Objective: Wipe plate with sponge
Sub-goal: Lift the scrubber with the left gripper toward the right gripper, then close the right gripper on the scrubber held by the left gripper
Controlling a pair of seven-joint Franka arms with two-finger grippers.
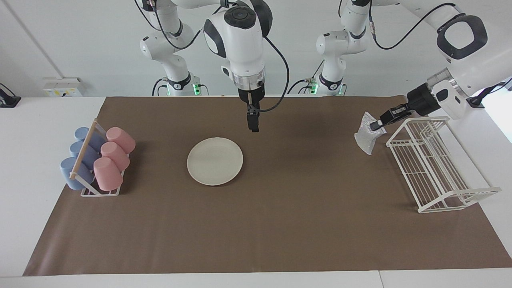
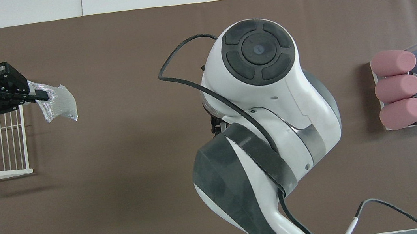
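On the desk [image 1: 48, 224], across the brown mat [image 1: 280, 224] in the lower half of the facing frame, nothing lies until the cream-white plate [image 1: 215, 161], which sits flat at center-left of that frame; in the overhead frame the right arm covers it. At the left edge of the facing frame a small white rack [image 1: 90, 191] holds three pink cups [image 1: 114, 158] and three blue cups [image 1: 80, 156] on their sides, well apart from the plate. At the right edge stands a white wire dish rack [image 1: 436, 168].

Higher in the facing frame, the right pincer [image 1: 253, 129] hangs pointing down over the mat just beside the plate's upper right rim, not touching it; its fingers stand apart and hold nothing. At upper right of the facing frame, the left pincer [image 1: 374, 126] is clamped on the silvery mesh sponge [image 1: 367, 138], which hangs from its tips in the air over the mat, just beside the dish rack's upper corner. The overhead frame shows the same grip at its upper left, the left pincer [image 2: 41, 96] pinching one edge of the sponge [image 2: 60, 105].
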